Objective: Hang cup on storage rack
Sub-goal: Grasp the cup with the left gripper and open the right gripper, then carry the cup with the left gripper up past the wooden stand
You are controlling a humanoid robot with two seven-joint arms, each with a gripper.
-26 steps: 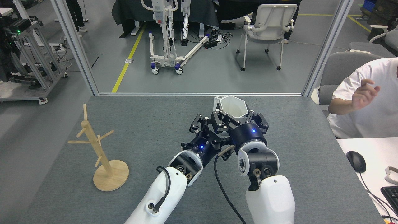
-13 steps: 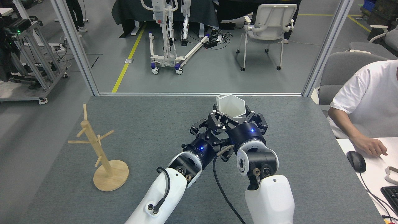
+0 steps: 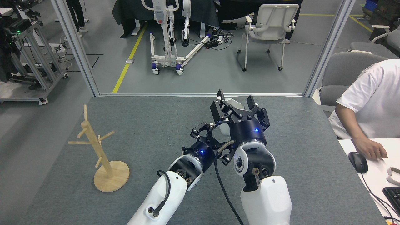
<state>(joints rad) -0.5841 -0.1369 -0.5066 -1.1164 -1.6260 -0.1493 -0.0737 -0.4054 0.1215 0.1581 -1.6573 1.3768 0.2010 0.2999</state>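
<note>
Raised since before, right gripper (image 3: 237, 104) open in front of cup (image 3: 233, 103) (mostly hidden); left gripper (image 3: 204, 129) splayed, empty

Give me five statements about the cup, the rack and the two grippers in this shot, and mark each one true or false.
1. The storage rack stands upright on the table, left of both arms. True.
2. The cup already hangs on a peg. False: it is at the right gripper, far from the rack.
3. The right gripper's fingers sit in front of the cup and hide most of it. True.
4. The left gripper holds the rack's post. False: it is beside the right gripper, apart from the rack.
5. Every peg on the rack carries a mug. False: all pegs are bare.
</note>
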